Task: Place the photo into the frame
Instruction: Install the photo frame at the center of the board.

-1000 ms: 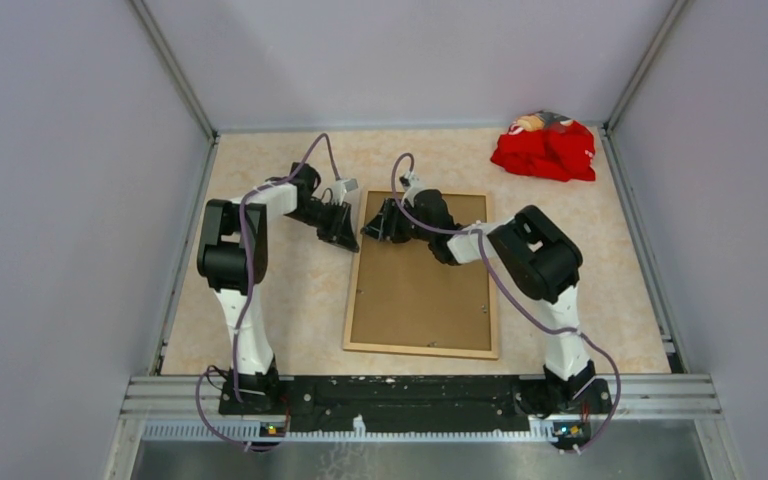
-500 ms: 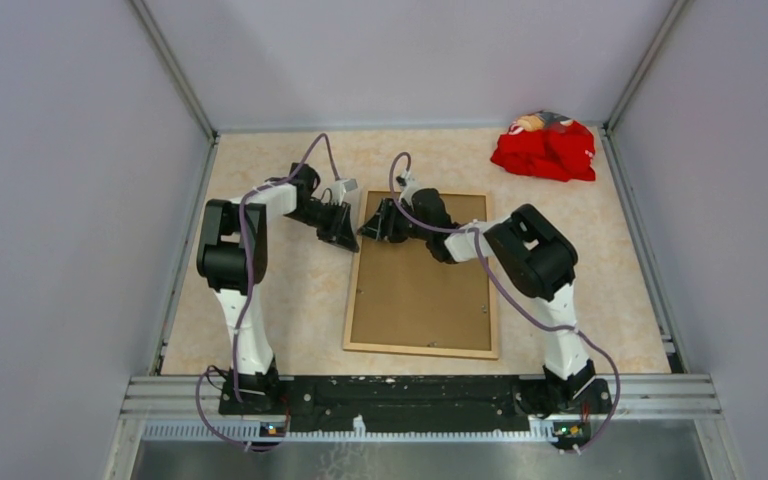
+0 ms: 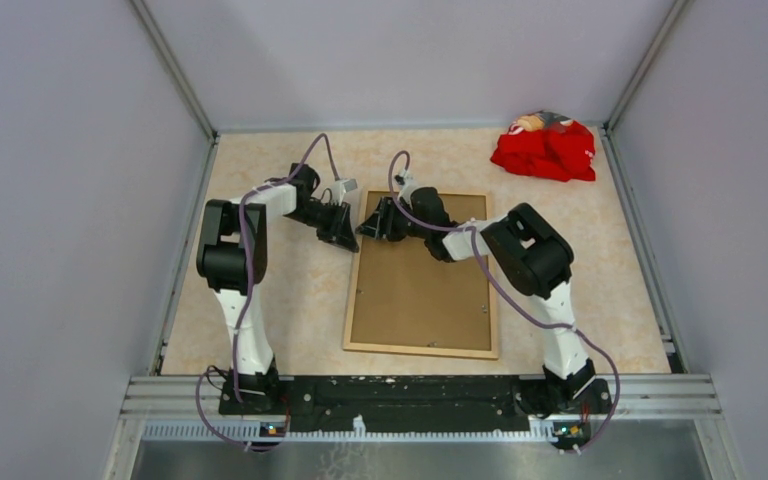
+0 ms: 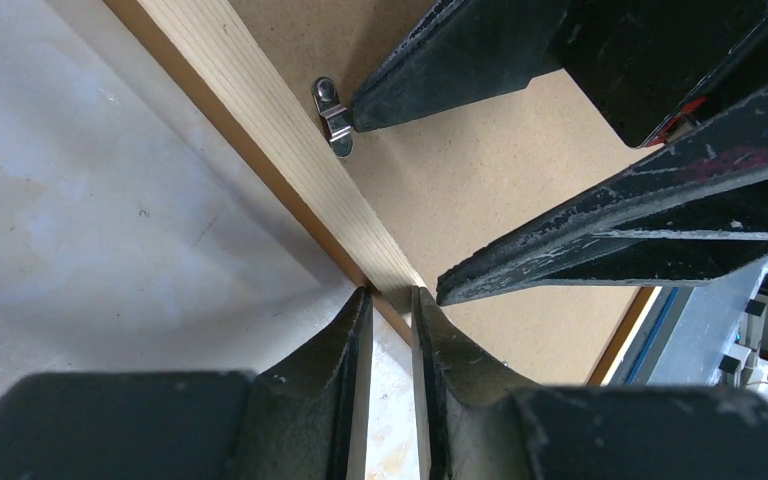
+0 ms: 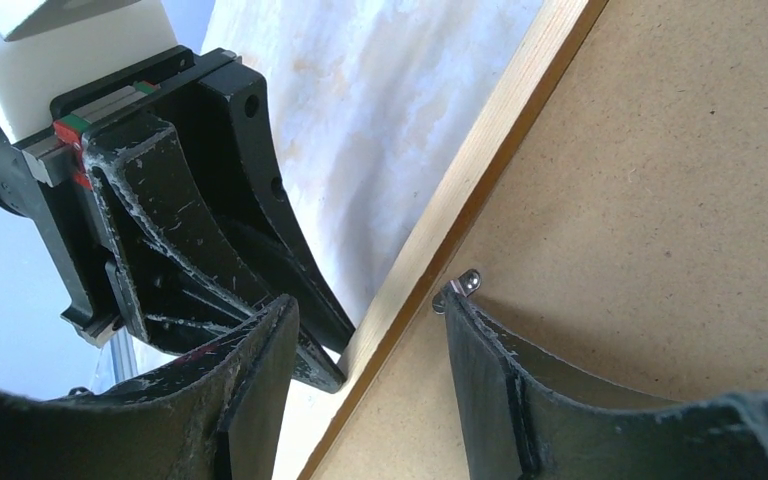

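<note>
The frame [image 3: 494, 300] lies face down, its pale wood back up, with the brown backing board [image 3: 420, 290] inside it. The photo is hidden. My left gripper [image 3: 350, 238] is nearly shut with the frame's left rail between its fingers. Its tips [image 4: 390, 295] rest against the frame's left rail [image 4: 260, 110] near the far left corner. My right gripper [image 3: 375, 222] is open and straddles that same rail [image 5: 480, 160]. One fingertip touches a small metal turn clip [image 5: 457, 290] on the backing board [image 5: 660, 200]. The other hangs outside the frame. The clip also shows in the left wrist view [image 4: 335, 115].
A red crumpled cloth [image 3: 545, 148] lies at the far right corner of the table. Grey walls close in the left, right and back sides. The two grippers sit very close together at the frame's far left corner.
My right gripper has shifted slightly left toward the frame's left rail. The left gripper and the frame have not moved.
</note>
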Motion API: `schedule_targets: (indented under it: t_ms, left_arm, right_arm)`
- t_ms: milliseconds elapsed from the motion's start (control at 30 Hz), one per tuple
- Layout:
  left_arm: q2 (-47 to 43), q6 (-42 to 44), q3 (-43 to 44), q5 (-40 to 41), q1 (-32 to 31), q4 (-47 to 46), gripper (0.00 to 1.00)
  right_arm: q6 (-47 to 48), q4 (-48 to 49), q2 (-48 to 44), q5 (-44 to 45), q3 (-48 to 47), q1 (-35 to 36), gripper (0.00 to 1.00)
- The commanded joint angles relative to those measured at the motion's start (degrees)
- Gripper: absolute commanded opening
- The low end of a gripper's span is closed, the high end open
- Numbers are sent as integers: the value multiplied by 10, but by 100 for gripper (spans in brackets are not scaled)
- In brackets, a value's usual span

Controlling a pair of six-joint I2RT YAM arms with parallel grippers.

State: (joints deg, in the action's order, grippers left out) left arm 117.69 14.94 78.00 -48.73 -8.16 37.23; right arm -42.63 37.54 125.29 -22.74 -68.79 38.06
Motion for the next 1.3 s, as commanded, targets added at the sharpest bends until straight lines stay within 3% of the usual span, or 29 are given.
schedule_targets:
  t_ms: [0,800,1067,1267]
  left_arm:
    - [-5,11,-13,6,-4,-10,25]
    - [-7,15,-13,12,-4,-8,25]
    - [-8,18,-14,12,-3,-7,25]
    - [-4,16,-13,8,-2,-7,25]
  right_arm:
    - [-3,-12,27,-8,-16,3,56]
    - [-5,-3,49,13,-22,3,56]
    - [5,48,-39,32,63,4,56]
    - [9,27,-35,45,62,12,56]
